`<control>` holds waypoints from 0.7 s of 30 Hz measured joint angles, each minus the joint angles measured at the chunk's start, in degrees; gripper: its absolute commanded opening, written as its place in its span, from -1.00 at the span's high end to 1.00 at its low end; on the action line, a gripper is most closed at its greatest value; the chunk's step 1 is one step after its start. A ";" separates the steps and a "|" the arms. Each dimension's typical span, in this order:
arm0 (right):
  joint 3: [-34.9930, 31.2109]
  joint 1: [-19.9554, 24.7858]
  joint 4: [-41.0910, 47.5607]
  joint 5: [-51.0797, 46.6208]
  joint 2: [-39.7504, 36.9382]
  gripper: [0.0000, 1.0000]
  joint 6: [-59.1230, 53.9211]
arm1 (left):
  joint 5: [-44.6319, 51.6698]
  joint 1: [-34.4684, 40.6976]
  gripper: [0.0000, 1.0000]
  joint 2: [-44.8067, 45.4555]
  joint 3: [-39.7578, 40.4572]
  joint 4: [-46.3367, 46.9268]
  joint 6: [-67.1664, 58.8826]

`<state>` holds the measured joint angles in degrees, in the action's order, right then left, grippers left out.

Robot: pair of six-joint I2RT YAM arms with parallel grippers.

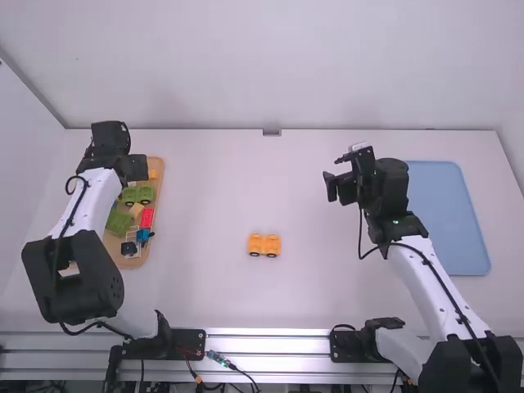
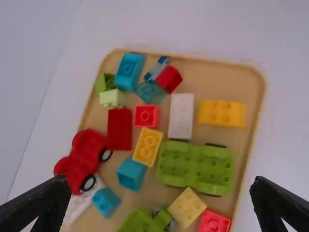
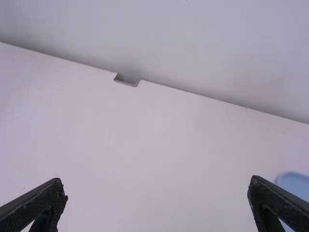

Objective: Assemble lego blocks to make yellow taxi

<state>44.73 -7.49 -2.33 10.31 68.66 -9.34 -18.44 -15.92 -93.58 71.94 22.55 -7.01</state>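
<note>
Near the left edge of the surface, in the high view, a tan tray held loose blocks, with the left gripper over the tray's far end. An orange-yellow wheeled piece stood on the surface about midway between the left and right edges, closer to the near edge than the far one. The right gripper was above the surface, between that piece and the right edge, where a blue tray lay.

In the left wrist view, the left gripper was wide, its fingers well apart, with nothing between the tips but a view of the tan tray. There, a yellow block lay beside a white block, near a green wheeled piece; a red wheeled piece sat by the tray's edge.

In the right wrist view, the right gripper was also spread wide and held nothing. Past it ran the surface's far edge, with a small notch in it, and a corner of the blue tray.
</note>
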 measured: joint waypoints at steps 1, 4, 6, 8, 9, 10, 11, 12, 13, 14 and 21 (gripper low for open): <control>0.00 0.09 -0.11 0.00 0.00 -0.98 -0.15 | -1.20 -0.04 -0.98 0.00 -0.02 0.63 1.46; 0.00 0.90 -0.50 0.00 0.00 -0.98 -0.72 | -4.09 -0.02 -0.98 0.00 -0.02 0.37 8.22; 0.00 1.55 -0.59 0.04 0.00 -0.98 -0.96 | -4.39 -0.02 -0.98 0.00 -0.15 -0.04 10.84; 0.00 2.82 -0.46 0.04 0.00 -0.98 -1.22 | -4.11 0.00 -0.98 0.00 -0.68 0.28 13.81; 0.00 3.08 -0.48 0.04 0.00 -0.98 -1.09 | -3.98 0.02 -0.98 0.00 -0.76 0.48 13.94; 0.00 3.76 -0.46 0.02 0.00 -0.98 -1.16 | -3.15 0.00 -0.98 0.00 -0.94 0.81 13.62; 0.00 4.31 -0.39 0.02 0.00 -0.98 -1.14 | -1.99 0.02 -0.98 0.00 -0.98 0.85 12.63; 0.00 5.14 -0.24 0.07 0.00 -0.98 -1.18 | 0.13 0.00 -0.98 0.00 -1.03 0.74 10.58; 0.00 5.64 -0.17 0.04 0.00 -0.98 -1.20 | 2.05 0.00 -0.98 0.00 -1.03 0.76 8.46; 0.00 5.99 -0.11 0.04 0.00 -0.98 -1.14 | 3.34 0.02 -0.98 0.02 -1.01 0.79 6.82; 0.00 7.39 -0.04 0.04 0.00 -0.98 -1.05 | 10.40 -0.24 -0.98 0.00 -1.03 -1.64 -10.34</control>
<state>44.73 -0.10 -2.37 10.35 68.66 -10.39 -8.03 -16.16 -93.58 70.91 20.91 -17.34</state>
